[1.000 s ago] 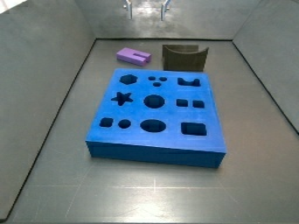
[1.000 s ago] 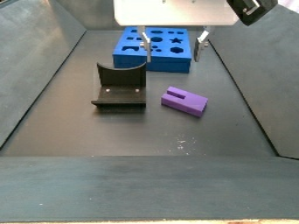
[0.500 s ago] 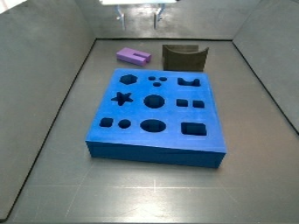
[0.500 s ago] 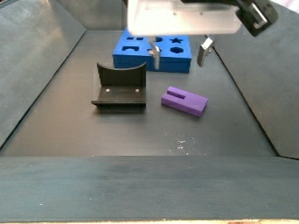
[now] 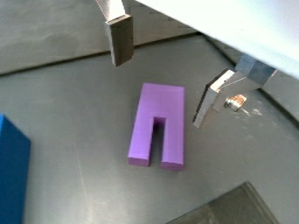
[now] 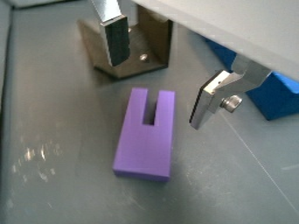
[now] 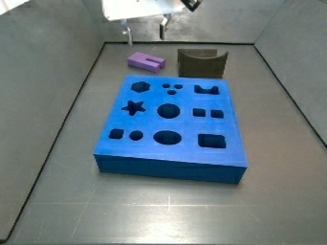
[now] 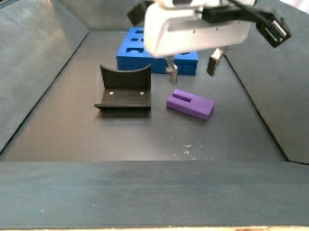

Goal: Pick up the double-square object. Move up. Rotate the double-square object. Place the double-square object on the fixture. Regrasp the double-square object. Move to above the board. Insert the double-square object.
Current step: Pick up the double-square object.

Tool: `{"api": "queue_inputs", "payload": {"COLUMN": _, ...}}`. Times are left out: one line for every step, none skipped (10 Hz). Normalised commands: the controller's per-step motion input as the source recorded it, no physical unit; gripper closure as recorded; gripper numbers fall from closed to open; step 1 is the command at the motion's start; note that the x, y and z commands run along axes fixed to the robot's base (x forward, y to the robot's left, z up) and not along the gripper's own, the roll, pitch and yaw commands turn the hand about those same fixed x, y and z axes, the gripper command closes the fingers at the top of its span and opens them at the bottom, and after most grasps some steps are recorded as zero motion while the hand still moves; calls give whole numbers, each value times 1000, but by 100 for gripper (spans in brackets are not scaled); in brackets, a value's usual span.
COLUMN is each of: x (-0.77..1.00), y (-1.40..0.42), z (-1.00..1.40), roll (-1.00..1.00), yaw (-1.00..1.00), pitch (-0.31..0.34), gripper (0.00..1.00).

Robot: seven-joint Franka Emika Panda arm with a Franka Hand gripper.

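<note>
The gripper (image 8: pixel 193 69) is held wide apart and empty, pointed downward just above the double-square object (image 8: pixel 190 105), which is seen flat on the floor beside the fixture (image 8: pixel 123 90), with the board (image 8: pixel 158 50) behind.

One double-square object (image 8: pixel 191 105), purple, alone on the floor. One fixture (image 8: pixel 123 91), dark and walled. One board (image 7: pixel 173 126), bright blue, and it carries thirteen cut-outs in three rows. One gripper (image 6: pixel 160 73) over the purple piece, with two silver fingers (image 5: pixel 119 40), nothing between them.
</note>
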Motion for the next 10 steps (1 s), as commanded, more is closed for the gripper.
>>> {"api": "queue_inputs", "payload": {"x": 31, "y": 0, "z": -280, "roll": 46, "yaw": 651, "pitch": 0, "gripper": 0}}
{"api": "queue_inputs", "payload": {"x": 17, "y": 0, "z": -320, "roll": 51, "yaw": 597, "pitch": 0, "gripper": 0}}
{"api": "queue_inputs", "payload": {"x": 0, "y": 31, "z": -351, "roll": 49, "yaw": 580, "pitch": 0, "gripper": 0}}
{"api": "queue_inputs", "payload": {"x": 0, "y": 31, "z": -371, "roll": 51, "yaw": 546, "pitch": -23, "gripper": 0}}
{"api": "queue_inputs", "payload": {"x": 0, "y": 23, "z": -380, "roll": 37, "yaw": 560, "pitch": 0, "gripper": 0}}
{"api": "queue_inputs", "payload": {"x": 63, "y": 0, "z": -394, "roll": 9, "yaw": 609, "pitch": 0, "gripper": 0}}
{"api": "queue_inputs", "payload": {"x": 166, "y": 0, "z": -431, "roll": 0, "yaw": 626, "pitch": 0, "gripper": 0}}
{"api": "queue_inputs", "payload": {"x": 226, "y": 0, "z": -463, "roll": 0, "yaw": 580, "pitch": 0, "gripper": 0}}
{"api": "queue_inputs", "payload": {"x": 257, "y": 0, "z": -494, "roll": 0, "yaw": 517, "pitch": 0, "gripper": 0}}
{"api": "queue_inputs", "payload": {"x": 234, "y": 0, "z": -529, "roll": 0, "yaw": 460, "pitch": 0, "gripper": 0}}
